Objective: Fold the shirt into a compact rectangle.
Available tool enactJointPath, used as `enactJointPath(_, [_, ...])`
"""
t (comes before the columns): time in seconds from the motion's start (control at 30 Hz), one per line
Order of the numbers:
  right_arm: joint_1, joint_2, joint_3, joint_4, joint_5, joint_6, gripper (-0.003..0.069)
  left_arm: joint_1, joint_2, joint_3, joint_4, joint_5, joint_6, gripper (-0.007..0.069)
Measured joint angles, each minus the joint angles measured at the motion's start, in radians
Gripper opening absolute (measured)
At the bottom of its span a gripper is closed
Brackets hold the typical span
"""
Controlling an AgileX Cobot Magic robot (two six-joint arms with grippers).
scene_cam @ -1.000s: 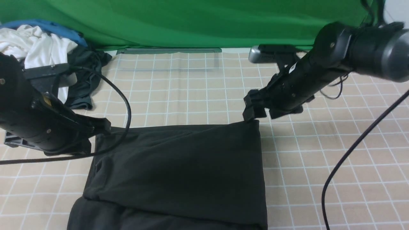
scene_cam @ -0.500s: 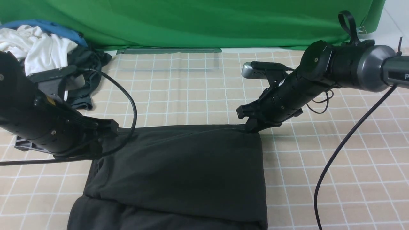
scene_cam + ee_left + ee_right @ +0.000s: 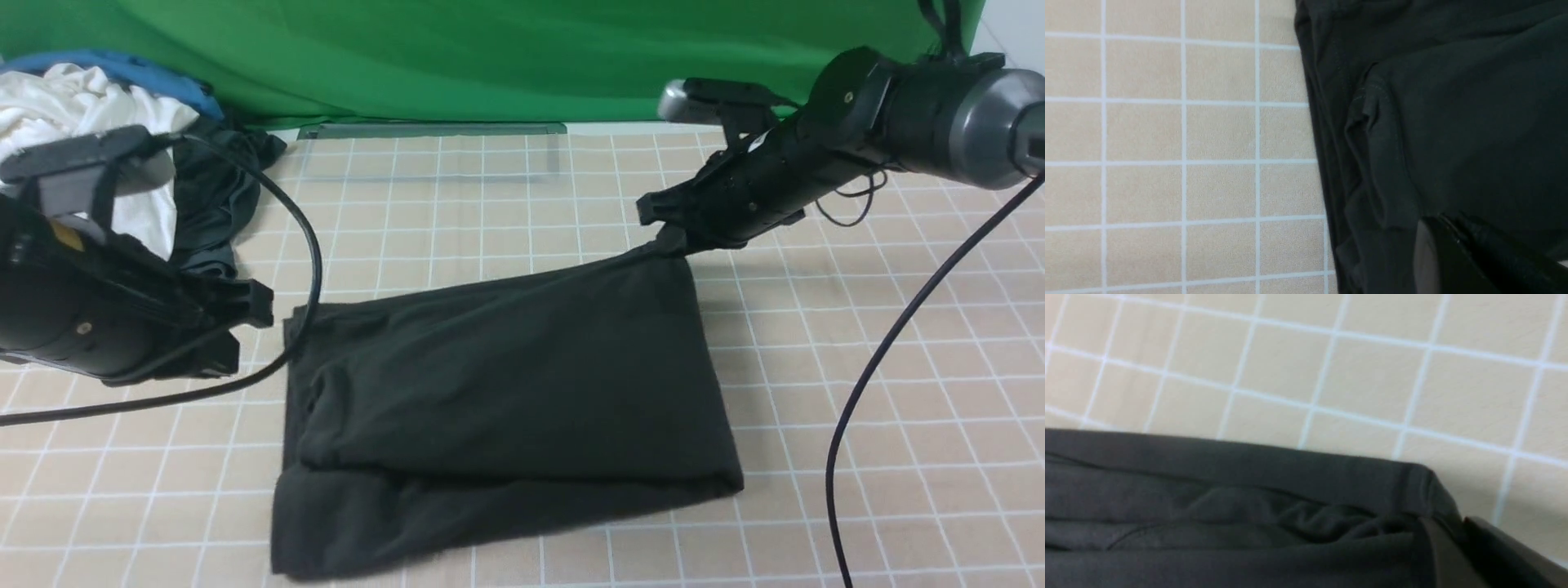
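Shirt (image 3: 506,392) fills the front view's middle; right gripper (image 3: 673,237) pinches its top-right corner. Left gripper (image 3: 261,306), jaws together, holds nothing there; its wrist view shows fabric folds.

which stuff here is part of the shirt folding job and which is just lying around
Part of the job:
- large black cotton T-shirt, partly folded on the checked mat
- right end effector, shut on the shirt's far right corner
- left end effector, shut, at the shirt's far left corner

Lying about:
- crumpled white garment, far left
- dark grey garment beside it
- blue cloth behind
- green backdrop
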Motion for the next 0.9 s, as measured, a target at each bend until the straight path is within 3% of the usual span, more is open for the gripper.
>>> enactJointPath(0.13, [-0.017, 0.005, 0.000, -0.002, -0.020, 0.025, 0.0112, 0.000, -0.040, 0.000, 0.000, 0.021, 0.000, 0.0019])
enactJointPath(0.2, [-0.023, 0.004, -0.001, -0.006, -0.011, 0.035, 0.0185, 0.000, -0.058, 0.000, 0.000, 0.023, 0.000, 0.0019])
enactJointPath(0.27, [-0.034, -0.008, -0.007, -0.022, 0.032, 0.031, 0.0312, 0.000, -0.080, 0.000, 0.000, 0.030, 0.000, 0.0019])
enactJointPath(0.37, [-0.049, -0.048, -0.007, -0.079, 0.107, 0.023, 0.0412, 0.000, -0.117, 0.000, 0.001, 0.039, 0.001, 0.0019])
enactJointPath(0.4, [-0.056, -0.076, -0.007, -0.119, 0.144, 0.019, 0.0413, 0.000, -0.136, 0.000, 0.004, 0.039, 0.001, 0.0019])
enactJointPath(0.43, [-0.063, -0.121, -0.007, -0.165, 0.182, 0.020, 0.0384, 0.000, -0.157, 0.000, 0.004, 0.039, 0.001, 0.0019])
enactJointPath(0.5, [-0.070, -0.199, -0.003, -0.255, 0.213, 0.036, 0.0258, 0.000, -0.201, 0.000, 0.004, 0.037, 0.002, 0.0019])
enactJointPath(0.53, [-0.072, -0.271, 0.007, -0.303, 0.215, 0.052, 0.0157, 0.000, -0.228, 0.000, 0.004, 0.031, 0.005, 0.0019])
enactJointPath(0.6, [-0.076, -0.409, 0.029, -0.342, 0.208, 0.074, 0.0069, 0.000, -0.290, 0.006, 0.004, 0.013, 0.009, 0.0019])
enactJointPath(0.9, [-0.077, -1.088, 0.308, -0.359, -0.051, 0.114, 0.0038, 0.000, -0.593, 0.069, 0.040, -0.095, 0.016, 0.0019])
